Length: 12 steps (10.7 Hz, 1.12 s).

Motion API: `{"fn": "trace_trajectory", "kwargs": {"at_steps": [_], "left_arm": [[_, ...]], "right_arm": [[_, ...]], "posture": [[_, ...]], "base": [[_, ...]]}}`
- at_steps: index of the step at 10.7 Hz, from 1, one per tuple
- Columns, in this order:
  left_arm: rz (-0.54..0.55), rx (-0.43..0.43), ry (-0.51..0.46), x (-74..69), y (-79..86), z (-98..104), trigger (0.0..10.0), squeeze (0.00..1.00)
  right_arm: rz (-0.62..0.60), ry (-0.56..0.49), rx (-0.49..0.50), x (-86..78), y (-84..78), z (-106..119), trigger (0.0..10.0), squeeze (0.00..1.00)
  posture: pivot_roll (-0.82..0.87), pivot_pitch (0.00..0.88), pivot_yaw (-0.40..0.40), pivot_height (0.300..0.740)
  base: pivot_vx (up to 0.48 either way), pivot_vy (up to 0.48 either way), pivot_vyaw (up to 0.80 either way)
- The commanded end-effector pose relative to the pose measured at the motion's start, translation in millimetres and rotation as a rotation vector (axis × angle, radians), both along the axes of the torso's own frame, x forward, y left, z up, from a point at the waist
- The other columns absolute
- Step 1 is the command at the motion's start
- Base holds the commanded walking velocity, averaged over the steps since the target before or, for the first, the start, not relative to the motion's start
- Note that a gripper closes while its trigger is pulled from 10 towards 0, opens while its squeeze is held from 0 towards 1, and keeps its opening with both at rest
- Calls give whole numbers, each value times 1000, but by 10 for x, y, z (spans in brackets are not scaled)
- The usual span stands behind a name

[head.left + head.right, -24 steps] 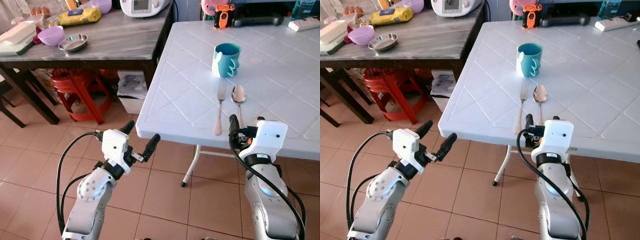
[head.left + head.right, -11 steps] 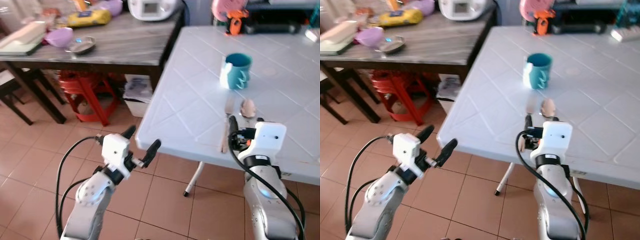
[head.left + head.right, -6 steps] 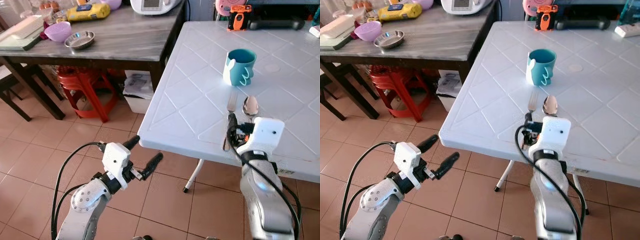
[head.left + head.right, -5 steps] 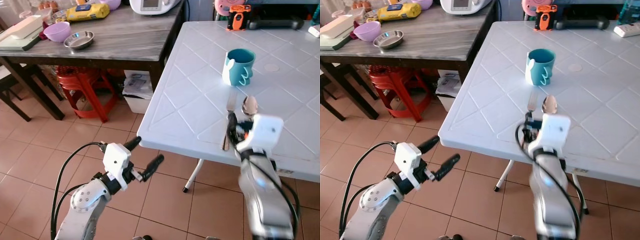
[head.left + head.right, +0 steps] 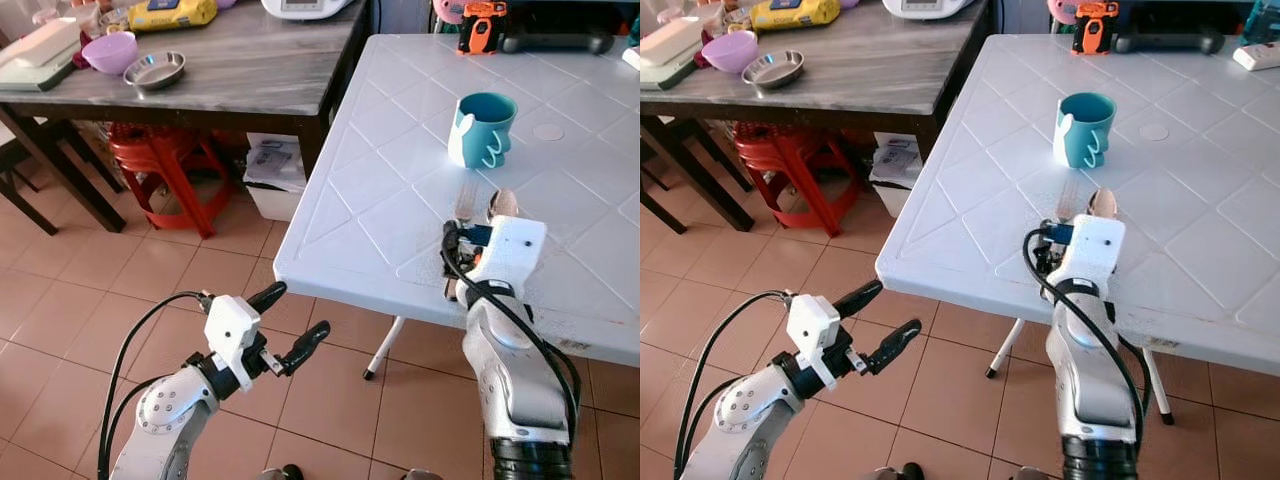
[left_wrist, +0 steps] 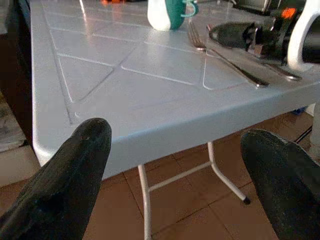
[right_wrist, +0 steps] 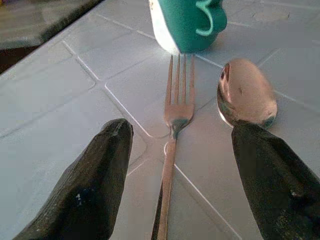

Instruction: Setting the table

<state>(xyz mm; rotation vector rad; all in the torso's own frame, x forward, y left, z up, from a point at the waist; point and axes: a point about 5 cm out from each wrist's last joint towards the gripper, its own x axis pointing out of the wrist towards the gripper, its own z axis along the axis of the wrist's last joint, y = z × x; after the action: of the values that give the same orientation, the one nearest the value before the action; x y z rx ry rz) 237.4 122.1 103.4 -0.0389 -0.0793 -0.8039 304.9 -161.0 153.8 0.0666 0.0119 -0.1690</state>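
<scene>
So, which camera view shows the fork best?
The right wrist view: the fork lies close and sharp between the open right gripper fingers. The eye views show only its tines beyond that arm; the left wrist view shows it small and far.

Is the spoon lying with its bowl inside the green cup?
No, the spoon lies flat on the white table beside the fork, its bowl apart from the green cup.

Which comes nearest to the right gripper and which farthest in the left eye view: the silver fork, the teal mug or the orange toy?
1. Silver fork: lying on the white table right at the right gripper, which is open over its handle.
2. Teal mug: farther along the table, beyond the fork's tines.
3. Orange toy: at the table's far edge, farthest.
</scene>
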Motion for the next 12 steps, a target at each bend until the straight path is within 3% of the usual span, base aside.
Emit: {"fn": "trace_trajectory", "kwargs": {"at_steps": [1,4,5,6,12], "left_arm": [[2,-1,-11,-1,32,-3,10000,0],[2,-3,-12,6,40,-44,10000,0],[0,-4,-16,5,41,-52,10000,0],[-3,-20,-28,7,34,-38,10000,0],[3,-60,-82,65,-10,75,10000,0]], "right_arm": [[-1,41,26,23,45,-56,10000,0],[24,73,61,105,166,-62,10000,0],[26,96,60,111,191,-93,1647,0],[27,100,68,115,199,-100,0,0],[-80,300,59,57,-5,-393,0,0]], "posture": [[-80,177,121,740],[-82,176,124,740],[-81,175,123,740],[-80,174,121,740],[-82,166,118,740]], "base": [[0,0,0],[0,0,0],[0,0,0],[0,0,0],[0,0,0]]}}
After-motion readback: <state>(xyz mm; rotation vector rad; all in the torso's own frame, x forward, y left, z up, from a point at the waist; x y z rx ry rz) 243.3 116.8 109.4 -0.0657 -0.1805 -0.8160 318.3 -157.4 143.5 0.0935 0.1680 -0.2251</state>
